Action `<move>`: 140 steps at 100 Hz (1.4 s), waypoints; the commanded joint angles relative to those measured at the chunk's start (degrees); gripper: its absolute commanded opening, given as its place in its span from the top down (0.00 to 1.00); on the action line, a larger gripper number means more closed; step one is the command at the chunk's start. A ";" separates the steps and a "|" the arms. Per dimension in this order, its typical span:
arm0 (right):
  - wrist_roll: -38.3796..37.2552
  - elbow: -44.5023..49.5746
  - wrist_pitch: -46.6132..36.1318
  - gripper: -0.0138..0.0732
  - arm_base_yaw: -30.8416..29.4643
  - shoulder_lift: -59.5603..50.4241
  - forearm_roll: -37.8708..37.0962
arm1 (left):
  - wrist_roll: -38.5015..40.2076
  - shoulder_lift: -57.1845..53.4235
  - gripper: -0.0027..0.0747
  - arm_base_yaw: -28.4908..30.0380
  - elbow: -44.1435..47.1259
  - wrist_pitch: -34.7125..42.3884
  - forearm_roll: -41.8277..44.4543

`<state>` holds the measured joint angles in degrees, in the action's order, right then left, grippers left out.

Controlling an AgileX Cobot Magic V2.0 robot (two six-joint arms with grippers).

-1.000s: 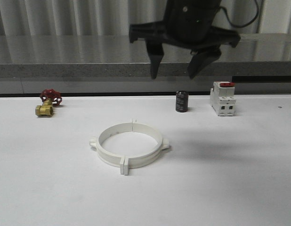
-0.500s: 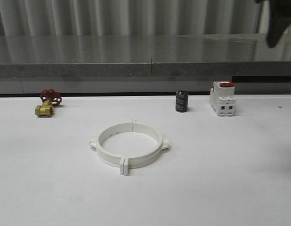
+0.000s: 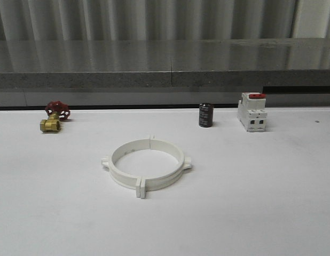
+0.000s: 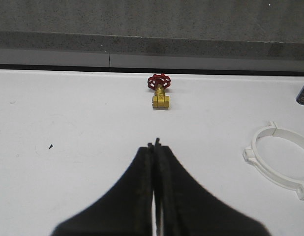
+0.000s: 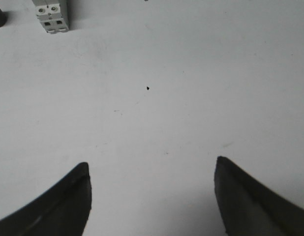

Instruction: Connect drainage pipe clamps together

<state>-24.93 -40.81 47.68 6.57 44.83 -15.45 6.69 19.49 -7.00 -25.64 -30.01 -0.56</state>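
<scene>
- Left gripper [image 4: 155,147] has its jaws pressed together on nothing; right gripper [image 5: 152,169] has its jaws spread wide over bare table [image 3: 261,213]
- Pipe clamps [image 3: 147,166] lie joined as one ring mid-table
- Farther back: brass valve [image 3: 54,117], black cylinder [image 3: 206,115], white breaker [image 3: 252,111]

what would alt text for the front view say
Two white drainage pipe clamps sit joined as one ring, mid-table. Behind it along the table's far edge: a brass valve with red handle, a small black cylinder, and a white breaker with red switch.
</scene>
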 commanded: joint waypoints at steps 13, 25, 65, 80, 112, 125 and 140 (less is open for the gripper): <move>1.43 3.33 -1.39 0.35 -0.48 -10.03 -1.48 | -0.06 0.28 0.99 -0.45 -1.61 4.38 0.04; 1.43 3.98 -0.77 0.60 -0.48 -13.68 -1.48 | -0.06 0.28 0.99 -0.45 -1.61 4.38 0.04; 1.43 3.98 -0.13 0.92 -0.48 -14.80 -1.60 | -0.06 0.28 0.99 -0.45 -1.61 4.38 0.04; 1.43 3.98 -0.13 0.92 -0.48 -14.80 -1.60 | -0.06 0.28 0.99 -0.45 -1.61 4.38 0.04; 1.43 3.98 -0.13 0.92 -0.48 -14.80 -1.60 | -0.06 0.28 0.99 -0.45 -1.61 4.38 0.04; 1.50 4.24 -1.57 0.92 -0.48 -15.60 -1.87 | -0.06 0.28 0.99 -0.45 -1.61 4.38 0.04; 4.83 8.13 -9.76 0.92 -0.48 -20.27 -0.95 | -0.06 0.28 0.99 -0.45 -1.61 4.38 0.04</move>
<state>-22.46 -33.09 45.68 6.57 26.83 -15.59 6.69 19.49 -7.00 -25.64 -30.01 -0.56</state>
